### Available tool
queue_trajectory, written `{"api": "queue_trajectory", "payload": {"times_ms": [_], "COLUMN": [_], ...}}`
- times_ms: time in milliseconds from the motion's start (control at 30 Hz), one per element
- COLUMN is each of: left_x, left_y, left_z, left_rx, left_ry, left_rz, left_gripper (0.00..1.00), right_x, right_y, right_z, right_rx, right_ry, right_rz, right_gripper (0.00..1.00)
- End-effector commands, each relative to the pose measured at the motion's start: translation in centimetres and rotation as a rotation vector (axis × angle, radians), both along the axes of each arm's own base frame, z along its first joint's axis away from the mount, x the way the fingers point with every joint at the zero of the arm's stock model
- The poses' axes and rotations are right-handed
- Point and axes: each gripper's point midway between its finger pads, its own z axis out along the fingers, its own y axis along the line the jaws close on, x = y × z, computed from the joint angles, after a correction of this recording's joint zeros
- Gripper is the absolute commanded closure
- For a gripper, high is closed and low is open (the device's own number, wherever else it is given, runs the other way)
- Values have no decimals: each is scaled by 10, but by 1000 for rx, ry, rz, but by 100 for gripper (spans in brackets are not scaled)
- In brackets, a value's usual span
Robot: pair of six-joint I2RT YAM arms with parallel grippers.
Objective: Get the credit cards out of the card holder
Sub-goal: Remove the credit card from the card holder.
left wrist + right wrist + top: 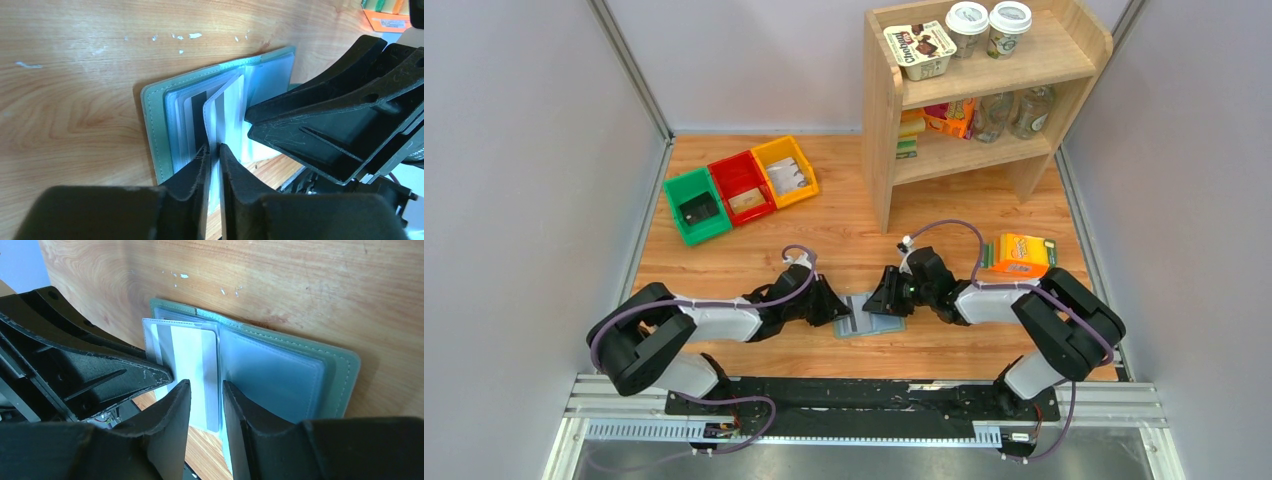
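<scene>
The grey-green card holder point(860, 328) lies open on the wooden table between my two grippers. It also shows in the left wrist view point(152, 125) and the right wrist view point(345, 375). Its clear sleeves stand fanned up. One sleeve holds a white card point(187, 355), which also shows in the left wrist view point(227, 107). Another card with a dark stripe point(197, 115) sits behind it. My left gripper point(842, 312) point(213, 149) is shut on the lower edge of the raised sleeve. My right gripper point(882, 303) point(206, 386) is narrowly open, straddling the same sleeve's edge.
An orange carton point(1021, 254) lies behind my right arm. Green point(696, 206), red point(742, 187) and yellow point(785, 171) bins sit at the back left. A wooden shelf point(884, 130) with cups and bottles stands at the back right.
</scene>
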Motion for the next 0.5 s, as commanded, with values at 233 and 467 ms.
{"api": "queue_trajectory", "payload": {"times_ms": [233, 467], "left_x": [-12, -11], "left_y": [55, 51], "left_z": [-23, -24], "left_rx": [253, 295], "left_ry": [34, 37], "left_rz": [70, 13], "left_gripper": [69, 74], "right_x": [-9, -6], "right_y": [-5, 4], "right_z": [-18, -4], "right_rx": [-28, 16], "right_ry": [49, 19], "right_rz": [27, 57], "right_gripper": [64, 64]}}
